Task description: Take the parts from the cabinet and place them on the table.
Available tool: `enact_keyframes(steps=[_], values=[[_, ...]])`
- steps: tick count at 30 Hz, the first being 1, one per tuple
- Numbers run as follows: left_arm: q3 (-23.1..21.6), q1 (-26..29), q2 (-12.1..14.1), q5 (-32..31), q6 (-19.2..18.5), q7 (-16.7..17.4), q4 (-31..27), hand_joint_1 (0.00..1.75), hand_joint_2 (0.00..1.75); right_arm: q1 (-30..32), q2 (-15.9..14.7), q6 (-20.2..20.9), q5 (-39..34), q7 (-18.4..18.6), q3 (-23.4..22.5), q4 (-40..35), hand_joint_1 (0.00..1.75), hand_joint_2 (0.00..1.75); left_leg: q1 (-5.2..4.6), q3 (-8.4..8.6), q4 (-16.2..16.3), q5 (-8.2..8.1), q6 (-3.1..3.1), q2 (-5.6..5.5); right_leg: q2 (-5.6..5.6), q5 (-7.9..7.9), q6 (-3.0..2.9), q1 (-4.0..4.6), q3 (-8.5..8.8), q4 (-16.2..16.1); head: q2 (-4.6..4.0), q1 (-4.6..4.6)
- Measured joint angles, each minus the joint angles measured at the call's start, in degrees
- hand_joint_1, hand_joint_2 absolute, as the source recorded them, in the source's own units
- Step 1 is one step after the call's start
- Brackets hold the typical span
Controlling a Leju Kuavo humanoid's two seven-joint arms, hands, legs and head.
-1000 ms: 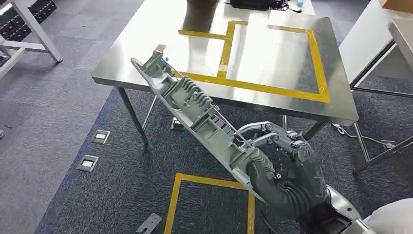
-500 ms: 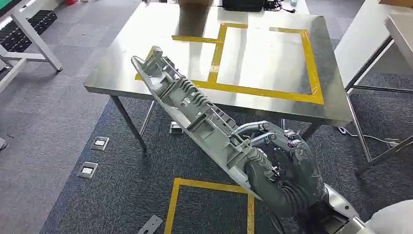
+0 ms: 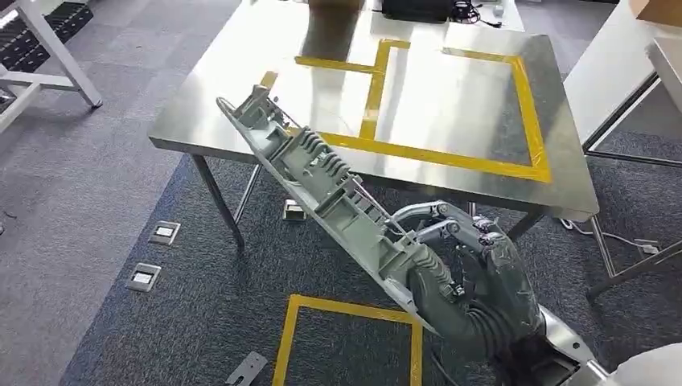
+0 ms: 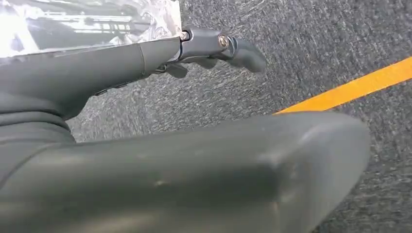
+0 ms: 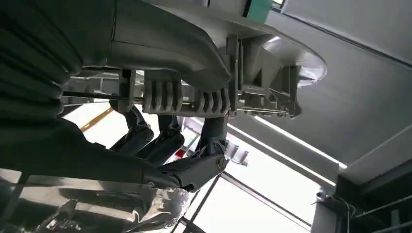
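gripping the near end of the part (image 3: 322,181), right hand (image 3: 470,277) has fingers wrapped round it; part slants up left over the table (image 3: 450,96) near edge. left hand (image 4: 145,145) above carpet, holding nothing, fingers apart.

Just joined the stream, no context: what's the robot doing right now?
The robot's right hand grips one end of a long grey ribbed plastic part, holding it tilted up, with its far end reaching over the near edge of the shiny steel table. The part is in the air, not yet set down. The table is marked with yellow tape rectangles, with nothing inside them. The left hand hangs over grey carpet, holding nothing.
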Motion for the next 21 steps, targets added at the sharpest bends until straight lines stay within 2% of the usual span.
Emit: enact_keyframes(steps=[1,3,4,5,7,8,9,10,11,13,14,18,19,20,21], values=[[0.0,0.0,-0.1,0.0,0.0,0.0,0.0,0.00,1.75,0.0,0.0,0.0,0.0,0.0,0.0,0.0,1.75,1.75,-0.03,0.26,0.0,-0.20,-0.05,-0.12,0.01,2.70,-0.27,0.02,1.29,-3.5,0.00,0.02],[0.0,0.0,-0.2,-0.1,0.0,0.0,0.0,0.00,1.75,-0.1,0.0,0.0,0.0,0.0,0.0,0.0,1.75,1.75,-0.10,1.00,0.0,-0.69,-0.35,-0.27,0.01,8.37,-1.13,0.20,5.67,-13.6,0.00,0.11],[0.0,0.0,-0.3,-0.1,0.0,0.0,0.0,0.00,1.75,-0.1,0.0,0.0,0.0,0.0,0.0,0.0,1.75,1.75,-0.30,0.97,-0.1,-0.89,-0.63,-0.27,0.03,7.51,-1.44,0.52,6.76,-15.0,0.00,0.09],[0.0,0.0,-0.3,-0.1,0.0,0.0,0.0,0.00,1.75,-0.1,0.0,0.0,0.0,0.0,0.0,0.0,1.75,1.75,-0.34,0.83,0.0,-0.96,-0.88,-0.30,0.02,7.44,-1.58,0.67,7.10,-16.2,0.00,0.09],[0.0,0.0,-0.4,-0.1,0.0,0.0,0.0,0.00,1.75,-0.1,0.0,0.0,0.0,0.0,0.0,0.0,1.75,1.75,-0.11,0.80,-0.2,-1.04,-1.58,-0.19,0.19,6.83,-1.91,0.81,7.06,-16.4,0.00,0.18],[0.0,0.0,-0.5,-0.1,0.0,0.0,0.0,0.00,1.75,-0.1,0.0,0.0,0.0,0.0,0.0,0.0,1.75,1.75,-0.15,1.07,-0.5,-1.10,-1.99,-0.16,0.20,6.86,-2.14,0.79,7.27,-16.8,0.00,0.18],[0.0,-0.1,-0.4,-0.2,0.0,0.0,0.0,0.00,1.75,0.0,0.0,0.0,0.0,0.0,0.0,0.0,1.75,1.75,-0.02,0.86,-0.3,-1.72,-2.20,-0.13,0.08,7.07,-2.39,0.15,8.02,-17.7,0.00,0.07],[0.0,-0.1,-0.4,-0.2,0.1,0.0,0.0,0.00,1.75,-0.1,0.0,0.0,0.0,0.0,0.0,0.0,1.75,1.75,-0.19,0.70,1.2,-2.74,-2.35,-0.01,-0.02,6.94,-2.62,0.27,8.59,-18.1,-0.02,0.00],[0.0,-0.1,-0.4,-0.4,0.0,-0.1,0.0,0.00,1.75,-0.1,0.0,0.0,0.0,0.0,0.0,0.0,1.75,1.75,-0.16,-0.66,4.5,-4.42,-2.44,0.01,-0.16,6.85,-2.93,0.24,8.87,-18.2,0.00,-0.33],[0.0,0.0,-0.4,-0.5,0.0,-0.1,0.0,0.00,1.75,0.0,0.0,0.0,0.0,0.0,0.0,0.0,1.75,1.75,-0.13,-5.09,13.5,-7.92,-2.76,0.03,-0.17,6.51,-3.24,0.28,9.13,-18.1,0.00,-0.54],[0.0,0.1,-0.5,-0.5,0.0,-0.1,0.0,0.00,1.75,0.0,0.0,0.0,0.0,0.0,0.0,0.0,1.75,1.75,-0.13,-6.44,15.8,-8.28,-2.93,0.04,-0.13,6.38,-3.27,0.28,9.22,-18.0,0.00,-0.65],[0.0,0.1,-0.5,-0.5,0.0,-0.1,0.0,0.00,1.75,0.0,0.0,0.0,0.0,0.0,0.0,0.0,1.75,1.75,-0.13,-6.51,15.9,-8.26,-2.94,0.04,-0.12,6.37,-3.28,0.28,9.23,-18.0,0.00,-0.65],[0.0,0.1,-0.5,-0.5,0.0,-0.1,0.0,0.00,1.75,0.0,0.0,0.0,0.0,0.0,0.0,0.0,1.75,1.75,-0.13,-6.73,16.1,-8.14,-2.98,0.04,-0.10,6.34,-3.27,0.28,9.26,-18.0,0.00,-0.63],[0.0,0.1,-0.4,-0.5,0.0,-0.1,0.0,0.00,1.75,0.0,0.0,0.0,0.0,0.0,0.0,0.0,1.75,1.75,0.02,-5.51,11.8,-3.41,-3.22,0.10,0.11,5.75,-2.96,0.17,9.81,-17.7,0.00,-0.76],[0.0,0.1,-0.4,-0.5,0.1,-0.1,0.0,0.00,1.75,0.0,0.0,0.0,0.0,0.0,0.0,0.0,1.75,1.75,0.09,-2.87,5.3,0.70,-3.19,0.14,0.17,5.20,-2.65,0.06,10.32,-17.3,0.00,-0.87]])
